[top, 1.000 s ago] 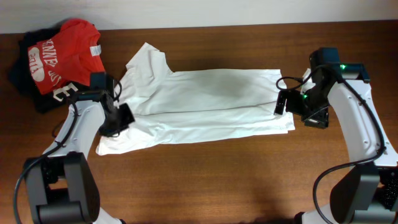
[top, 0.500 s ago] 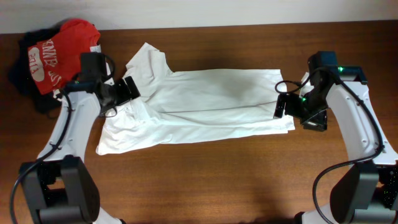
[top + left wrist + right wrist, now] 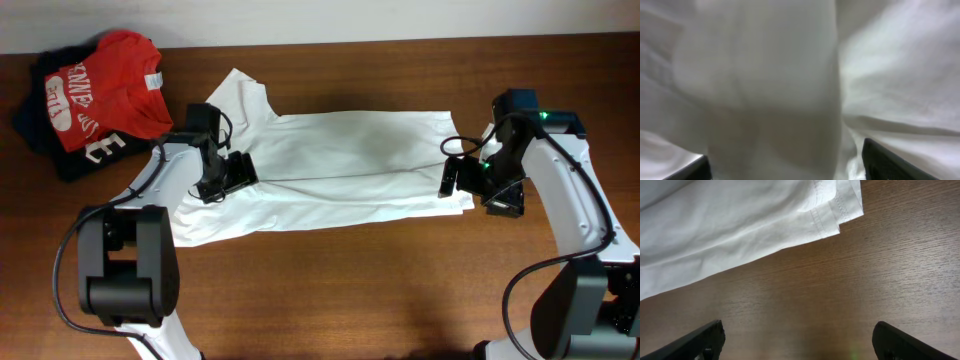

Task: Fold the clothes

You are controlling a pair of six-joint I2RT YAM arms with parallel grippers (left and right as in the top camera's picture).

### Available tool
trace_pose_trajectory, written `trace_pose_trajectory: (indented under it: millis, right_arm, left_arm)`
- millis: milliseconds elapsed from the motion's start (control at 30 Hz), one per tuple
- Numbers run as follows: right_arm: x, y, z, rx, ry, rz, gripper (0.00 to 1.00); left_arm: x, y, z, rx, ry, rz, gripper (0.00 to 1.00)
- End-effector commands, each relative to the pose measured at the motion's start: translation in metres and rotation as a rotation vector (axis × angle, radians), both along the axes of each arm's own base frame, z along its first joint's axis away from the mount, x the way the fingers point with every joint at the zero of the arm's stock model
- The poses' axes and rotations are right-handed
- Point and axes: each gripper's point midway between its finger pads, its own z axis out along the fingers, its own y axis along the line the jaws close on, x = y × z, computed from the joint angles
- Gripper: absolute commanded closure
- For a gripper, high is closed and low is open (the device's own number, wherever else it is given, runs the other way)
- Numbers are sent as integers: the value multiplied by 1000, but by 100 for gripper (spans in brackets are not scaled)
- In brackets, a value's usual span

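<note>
Where you look down from overhead, the white T-shirt point(image 3: 350, 160) lies in a long flat band across the middle of the table point(image 3: 350, 290), one sleeve sticking up toward the far edge at its left end. Your left gripper point(image 3: 232, 174) sits on the cloth near that sleeve. Your right gripper point(image 3: 450, 178) is at the shirt's right edge, just beside the hem. A red shirt point(image 3: 100, 90) with white lettering rests on a heap of dark clothes point(image 3: 30, 115) at the far left corner, close to the left arm but apart from the white shirt.

From the left wrist, white cloth fills the view in soft folds. The two dark fingers point(image 3: 887, 160) show only as tips at the bottom corners, spread wide with cloth between them and nothing pinched.

From the right wrist, you see the stitched hem across the top and bare wood below it. These fingers point(image 3: 900, 340) are also spread wide, over the wood and holding nothing.
</note>
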Motion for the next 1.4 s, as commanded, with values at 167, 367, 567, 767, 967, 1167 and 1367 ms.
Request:
trace_pose_trajectory:
  millis: [167,367,567,767,967,1167,1367]
  right_arm:
    - [3,1,-2,7,-14,1,2]
    - [3,1,-2,7,-14,1,3]
    - [-1,1,-2,9,4,1,2]
    - [-7,1,-2,11,29,2,2]
    - [-8,1,-4,11,34,2,2]
    - [-24,3,-29,15,82,1,2]
    - [-20,2,-29,13,66,1,3]
  left_arm:
    - [35,-4,8,-23,-147,1,32]
    - [46,-15,21,-77,-187,-16,37]
    - [86,-46,27,-132,-362,-79,37]
    - [106,-75,79,-243,-445,-196,36]
    - [36,-25,92,-14,-35,87,36]
    - [52,-22,11,25,57,118,41]
    - [69,-25,3,15,4,119,60]
